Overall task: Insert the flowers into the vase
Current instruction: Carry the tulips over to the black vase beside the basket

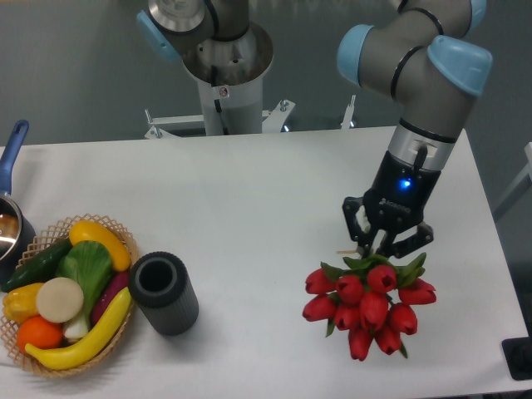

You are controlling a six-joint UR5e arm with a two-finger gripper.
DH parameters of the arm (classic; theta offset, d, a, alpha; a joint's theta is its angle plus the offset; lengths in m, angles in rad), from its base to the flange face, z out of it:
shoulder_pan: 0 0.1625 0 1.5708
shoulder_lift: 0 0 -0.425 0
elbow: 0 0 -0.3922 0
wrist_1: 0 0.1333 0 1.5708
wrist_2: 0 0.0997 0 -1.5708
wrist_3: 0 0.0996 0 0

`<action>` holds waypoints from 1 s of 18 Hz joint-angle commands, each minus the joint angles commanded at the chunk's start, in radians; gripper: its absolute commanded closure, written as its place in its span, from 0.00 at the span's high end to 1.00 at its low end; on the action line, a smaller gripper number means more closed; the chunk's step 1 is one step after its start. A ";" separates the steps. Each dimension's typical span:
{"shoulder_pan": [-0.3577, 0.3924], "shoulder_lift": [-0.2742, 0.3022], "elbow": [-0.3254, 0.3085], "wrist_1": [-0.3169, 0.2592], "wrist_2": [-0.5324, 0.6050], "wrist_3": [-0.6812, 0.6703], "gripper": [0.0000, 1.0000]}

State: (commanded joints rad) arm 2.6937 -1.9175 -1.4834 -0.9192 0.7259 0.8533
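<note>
Tulips, red, hang from the gripper over the right part of the table: the flowers point buds-down toward 6 o'clock and toward the camera, their long axis tilted well off upright, the stems running up to 12 o'clock into the fingers. The fingers are closed on the stems, which are mostly hidden between them and the green leaves. The vase stands upright well apart at 9 o'clock from the bunch, mouth open upward, just beside a basket of vegetables and fruit on its left. A blue-handled pot is cut off by the left edge. Whether the lowest buds touch the table cannot be told.
</note>
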 joint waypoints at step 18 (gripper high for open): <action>-0.219 0.005 -0.021 0.243 -0.331 -0.060 0.00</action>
State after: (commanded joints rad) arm 2.4744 -1.9129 -1.5048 -0.6765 0.3945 0.7931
